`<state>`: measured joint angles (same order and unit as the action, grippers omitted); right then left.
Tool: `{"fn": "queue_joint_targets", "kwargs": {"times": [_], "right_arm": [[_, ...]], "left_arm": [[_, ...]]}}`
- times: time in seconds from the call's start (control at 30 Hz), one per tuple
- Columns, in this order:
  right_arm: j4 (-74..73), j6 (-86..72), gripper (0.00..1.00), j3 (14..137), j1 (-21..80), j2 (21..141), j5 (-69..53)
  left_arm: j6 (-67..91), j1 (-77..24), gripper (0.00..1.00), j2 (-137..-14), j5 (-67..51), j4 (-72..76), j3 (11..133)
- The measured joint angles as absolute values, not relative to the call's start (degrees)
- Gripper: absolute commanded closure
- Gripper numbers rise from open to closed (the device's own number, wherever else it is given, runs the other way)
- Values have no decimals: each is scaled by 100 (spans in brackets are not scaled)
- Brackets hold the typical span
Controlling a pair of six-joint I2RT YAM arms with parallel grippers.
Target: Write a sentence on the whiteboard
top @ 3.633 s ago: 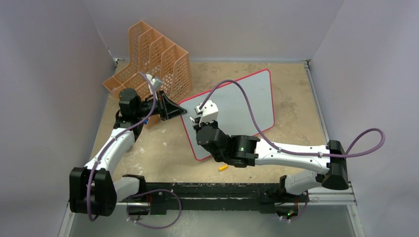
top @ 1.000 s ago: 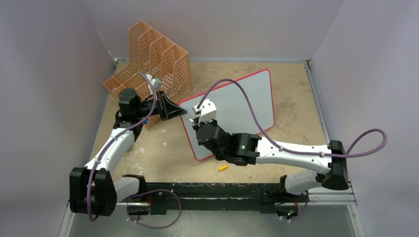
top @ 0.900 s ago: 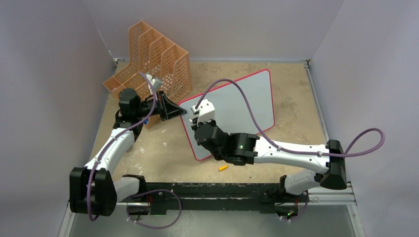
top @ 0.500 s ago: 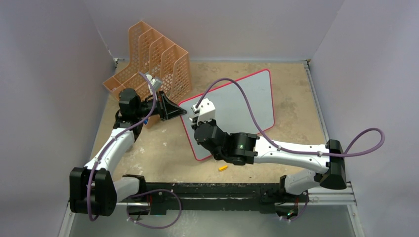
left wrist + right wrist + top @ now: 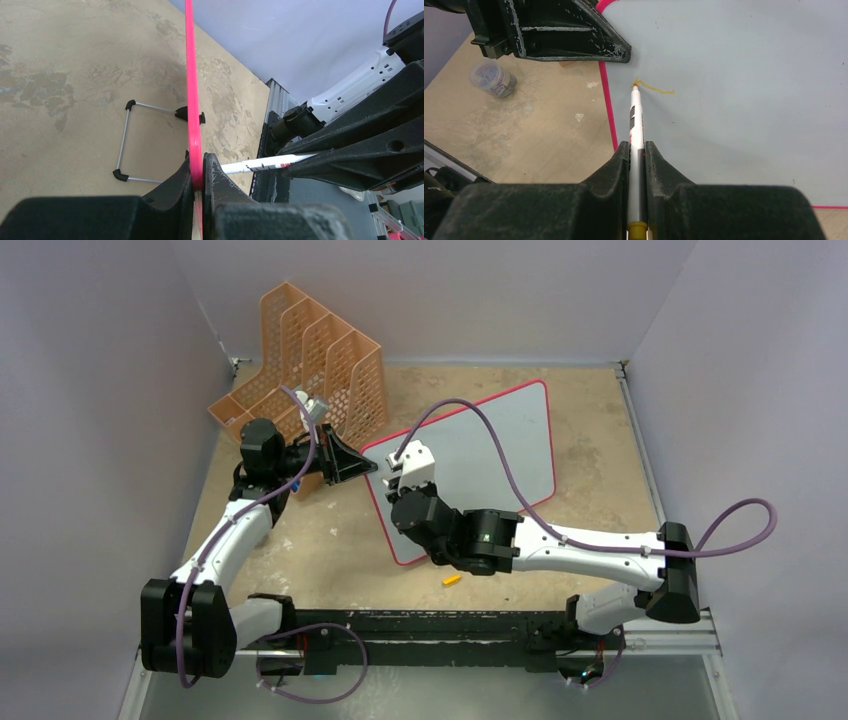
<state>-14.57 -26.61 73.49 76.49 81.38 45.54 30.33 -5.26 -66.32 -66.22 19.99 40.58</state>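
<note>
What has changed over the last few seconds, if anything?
The right claw, shut on the marker, has crept slightly to the left over the whiteboard. Nothing was picked up or let go. The left claw stays clamped on the board's pink frame. The orange rack and the small orange piece have not moved.

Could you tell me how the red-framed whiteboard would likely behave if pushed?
Probably light and apt to tip: the thin red-framed whiteboard rests on a slim wire stand. Likely steadied now, because the left gripper is shut on its edge.
</note>
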Motion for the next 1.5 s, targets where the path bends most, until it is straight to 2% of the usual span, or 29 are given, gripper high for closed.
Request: {"fn": "queue_joint_targets", "kwargs": {"times": [1.0,1.5], "right_arm": [[-2659,-3297,100,7467,7688,8215,4088],[-2394,-3347,100,7400,7725,7830,4143]], "left_arm": [[3028,-515,100,-6635,-6657,1999,4058],[3020,-513,100,-6635,-6672,1999,4058]]}}
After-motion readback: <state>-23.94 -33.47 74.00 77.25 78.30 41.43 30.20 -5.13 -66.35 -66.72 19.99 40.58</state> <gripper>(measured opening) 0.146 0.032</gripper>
